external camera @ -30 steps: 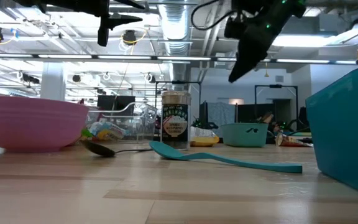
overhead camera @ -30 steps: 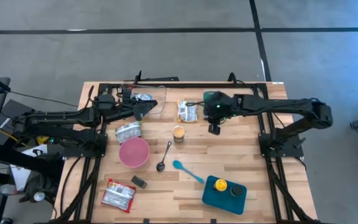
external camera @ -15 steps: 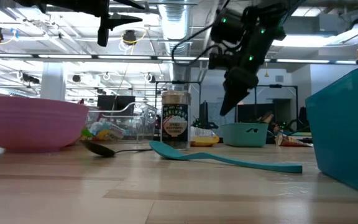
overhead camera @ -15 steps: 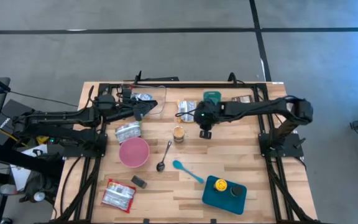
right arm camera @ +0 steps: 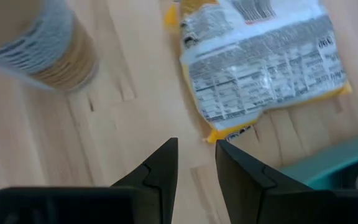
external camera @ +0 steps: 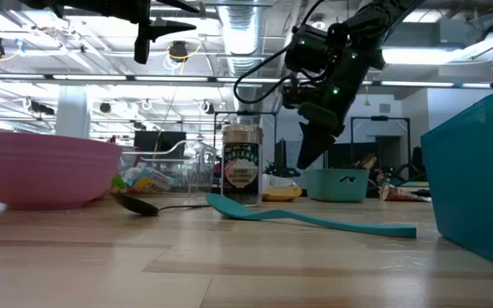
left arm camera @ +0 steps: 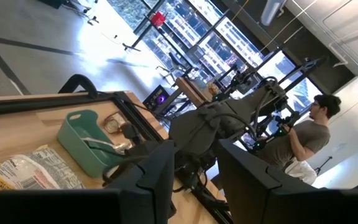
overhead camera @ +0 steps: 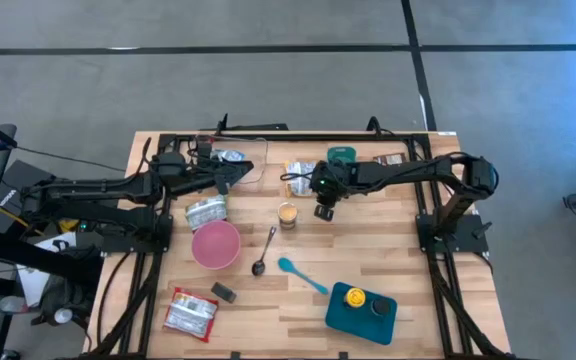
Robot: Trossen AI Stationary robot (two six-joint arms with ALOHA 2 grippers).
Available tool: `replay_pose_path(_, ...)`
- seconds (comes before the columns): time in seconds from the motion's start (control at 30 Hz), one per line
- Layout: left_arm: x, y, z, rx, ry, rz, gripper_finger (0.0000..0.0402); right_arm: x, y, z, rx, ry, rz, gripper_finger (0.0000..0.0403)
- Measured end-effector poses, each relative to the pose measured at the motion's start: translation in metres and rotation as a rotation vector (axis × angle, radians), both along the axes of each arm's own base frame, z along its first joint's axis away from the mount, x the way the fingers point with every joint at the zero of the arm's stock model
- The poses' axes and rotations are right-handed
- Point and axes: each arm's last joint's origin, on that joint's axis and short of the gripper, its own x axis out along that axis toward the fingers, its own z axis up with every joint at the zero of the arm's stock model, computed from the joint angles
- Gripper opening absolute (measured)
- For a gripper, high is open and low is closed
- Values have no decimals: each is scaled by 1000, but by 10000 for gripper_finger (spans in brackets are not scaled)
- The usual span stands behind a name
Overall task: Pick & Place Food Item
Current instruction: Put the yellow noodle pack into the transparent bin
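Note:
The food item, a yellow packet with a printed label [overhead camera: 300, 178] [right arm camera: 266, 68], lies flat on the wooden table toward its far side. My right gripper [overhead camera: 323, 211] [right arm camera: 196, 149] [external camera: 303, 157] slants down above the table just off the packet's near corner. Its fingers stand a little apart with nothing between them. A labelled jar [overhead camera: 287, 214] [right arm camera: 36, 43] stands close to its left. My left gripper [overhead camera: 247, 172] [left arm camera: 194, 155] waits level and high over a clear container [overhead camera: 240, 163], only part open.
A teal bin [overhead camera: 341, 157] stands beyond the packet. Nearer lie a spoon [overhead camera: 264, 252], a teal spatula [overhead camera: 301, 274], a pink bowl [overhead camera: 215, 244], a silver packet [overhead camera: 206, 211], a red-and-white packet [overhead camera: 190, 312] and a blue box [overhead camera: 361, 308]. A person stands in the room behind.
My right gripper has come down and gone toward the table's left, toward the yellow packet and the jar, and has tipped steeper. Most of this happened in the first half second. Its finger gap looks the same.

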Motion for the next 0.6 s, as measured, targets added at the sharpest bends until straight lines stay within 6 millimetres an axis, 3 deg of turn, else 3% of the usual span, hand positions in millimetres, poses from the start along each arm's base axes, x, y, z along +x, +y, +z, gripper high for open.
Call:
replay_pose_path(0.33,0,0,0,0,0,0,117,-4,-21,1,219,-95,-139,102)
replay_pose_path(0.6,0,0,0,0,0,0,117,-4,-22,1,241,-104,-174,102)
